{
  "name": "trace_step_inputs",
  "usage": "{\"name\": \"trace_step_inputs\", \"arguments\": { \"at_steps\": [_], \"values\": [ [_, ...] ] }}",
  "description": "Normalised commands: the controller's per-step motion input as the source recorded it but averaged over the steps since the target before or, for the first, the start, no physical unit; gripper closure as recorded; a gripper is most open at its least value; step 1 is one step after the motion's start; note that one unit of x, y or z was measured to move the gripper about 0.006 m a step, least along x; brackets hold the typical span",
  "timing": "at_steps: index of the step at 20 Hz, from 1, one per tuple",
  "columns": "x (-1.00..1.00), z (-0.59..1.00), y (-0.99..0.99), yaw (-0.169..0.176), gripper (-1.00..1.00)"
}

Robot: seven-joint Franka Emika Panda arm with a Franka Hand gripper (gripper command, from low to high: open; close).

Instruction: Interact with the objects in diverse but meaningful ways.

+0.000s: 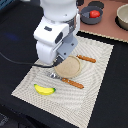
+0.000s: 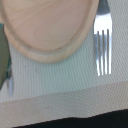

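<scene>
A round wooden plate (image 1: 70, 67) lies on a pale woven placemat (image 1: 95, 95). My gripper (image 1: 54, 74) hangs low over the plate's edge on the exterior view's left; its jaws are hidden by the arm. The wrist view shows the plate (image 2: 50, 30) close up with a fork's metal tines (image 2: 102, 50) beside it. Two brown-handled utensils (image 1: 86, 59) (image 1: 73, 83) lie on either side of the plate. A yellow banana (image 1: 44, 90) lies on the mat near its front. A red tomato (image 1: 93, 13) sits in a dark round dish (image 1: 92, 21) at the back. The white fish piece is out of view.
A beige bowl (image 1: 122, 17) stands at the back right on a tan surface. A black cable (image 1: 20, 62) runs across the dark table toward the arm. The mat's front edge (image 2: 65, 97) meets dark table.
</scene>
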Motion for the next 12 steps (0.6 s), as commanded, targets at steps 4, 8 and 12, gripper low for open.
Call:
{"name": "trace_step_inputs", "arguments": {
  "at_steps": [4,8,12],
  "values": [
    [-0.05,0.04,-0.40,0.137,-1.00],
    [-0.01,0.03,-0.53,0.095,-1.00],
    [0.00,0.00,-0.75,0.054,-1.00]
  ]
}}
